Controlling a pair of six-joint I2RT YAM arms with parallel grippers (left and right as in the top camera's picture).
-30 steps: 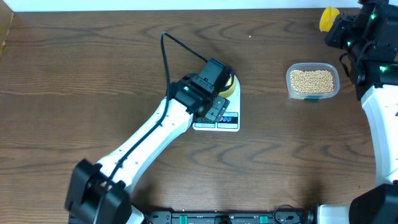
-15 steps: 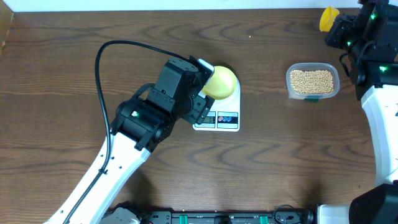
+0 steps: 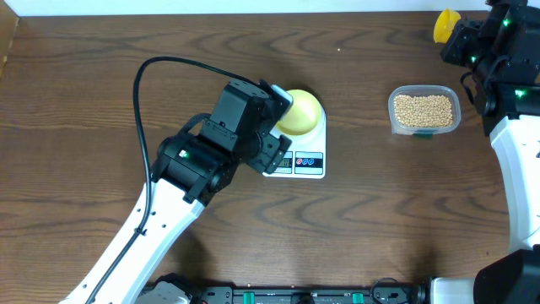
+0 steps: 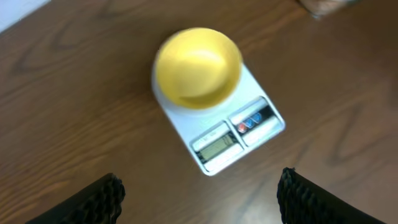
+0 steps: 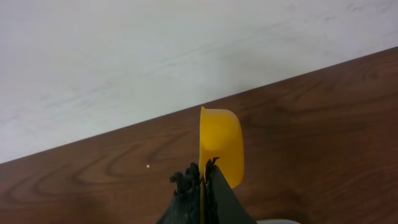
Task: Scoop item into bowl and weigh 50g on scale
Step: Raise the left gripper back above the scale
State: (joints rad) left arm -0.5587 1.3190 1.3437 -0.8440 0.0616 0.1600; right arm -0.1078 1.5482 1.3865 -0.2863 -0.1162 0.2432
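Observation:
The pale yellow bowl (image 3: 301,111) stands empty on the white scale (image 3: 309,163). My left gripper (image 3: 274,131) hangs open and empty above the scale's left side. In the left wrist view the bowl (image 4: 198,65) and the scale (image 4: 245,140) lie ahead of the wide-open fingers (image 4: 200,186). The tan beans (image 3: 423,108) fill a clear plastic tub (image 3: 456,123) at the right. My right gripper (image 3: 458,35) is at the far right corner, shut on the handle of a yellow scoop (image 3: 445,24). In the right wrist view the scoop (image 5: 221,146) sticks out past the shut fingers (image 5: 202,177).
The brown wooden table (image 3: 101,101) ends at a white wall (image 5: 155,56) at the back. The left arm's black cable (image 3: 139,110) loops over the table's left part. The right arm's white link (image 3: 519,160) runs down the right edge.
My left gripper has lifted higher by the bowl on the scale, still open, and now hides less of it from overhead. In the last half second it barely moved. The right arm is still.

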